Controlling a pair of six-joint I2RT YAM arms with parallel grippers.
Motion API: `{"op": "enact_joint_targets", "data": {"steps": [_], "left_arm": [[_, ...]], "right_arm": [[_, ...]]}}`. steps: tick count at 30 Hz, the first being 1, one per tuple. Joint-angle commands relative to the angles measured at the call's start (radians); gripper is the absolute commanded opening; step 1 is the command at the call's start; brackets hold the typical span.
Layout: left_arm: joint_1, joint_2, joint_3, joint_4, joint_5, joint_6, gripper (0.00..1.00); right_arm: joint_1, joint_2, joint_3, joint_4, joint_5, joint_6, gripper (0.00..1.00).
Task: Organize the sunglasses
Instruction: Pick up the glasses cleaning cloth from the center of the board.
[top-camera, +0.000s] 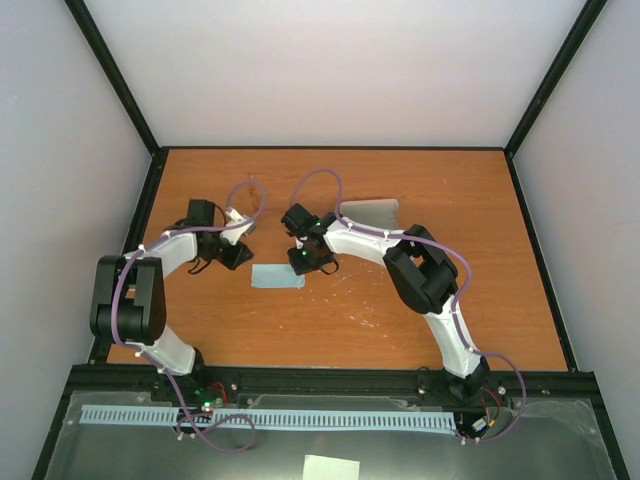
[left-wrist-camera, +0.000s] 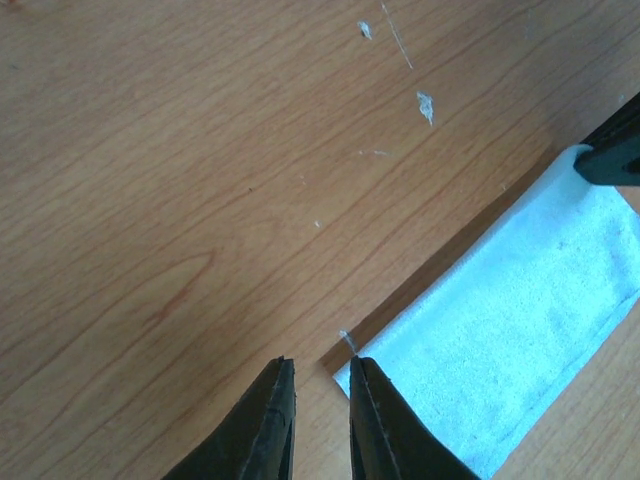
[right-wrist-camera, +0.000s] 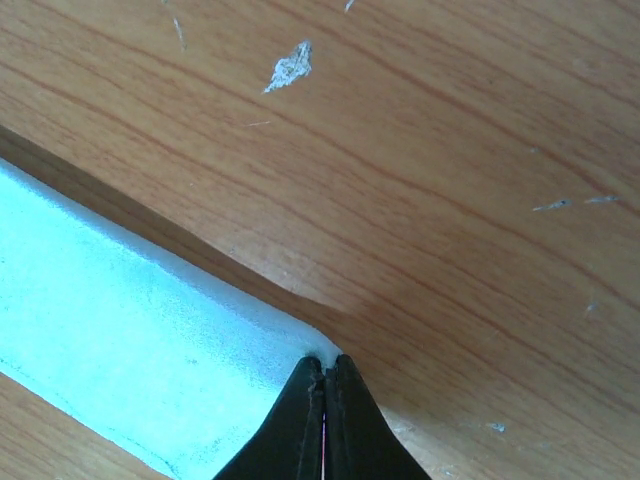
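Pinching a cloth (right-wrist-camera: 130, 340) corner, the right gripper (right-wrist-camera: 324, 375) is seen fully closed. The left gripper (left-wrist-camera: 322, 370) is held barely apart, empty, beside another corner. No sunglasses can be spotted in any view. Prob light + fragile, best gripped at the frame, not the lenses.

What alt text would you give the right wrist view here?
The right gripper, its two black fingers closed together, pinches one corner of a pale blue cloth. The cloth stretches away to the left edge of the view and casts a shadow on the scuffed wooden table.
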Motion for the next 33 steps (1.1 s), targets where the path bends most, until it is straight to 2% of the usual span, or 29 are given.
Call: {"op": "enact_joint_targets", "data": {"steps": [1,8,24,29,33], "left_arm": [[-0.002,0.005,-0.023,-0.028,0.006,0.052,0.19],[-0.03,0.018,-0.064,-0.02,-0.052,0.108,0.19],[-0.055,0.069,-0.05,0.004,-0.026,0.08,0.2],[-0.068,0.071,-0.067,0.018,-0.036,0.079,0.17],[-0.073,0.07,-0.072,0.025,-0.046,0.076,0.06]], "right_arm": [[0.005,0.027,0.003,-0.026,0.017,0.008,0.03],[0.004,0.025,0.006,-0.027,0.029,0.011,0.03],[0.005,0.019,-0.003,-0.023,0.031,0.016,0.03],[0.004,0.016,-0.009,-0.022,0.032,0.016,0.03],[0.005,0.016,-0.006,-0.023,0.035,0.015,0.03]]}}
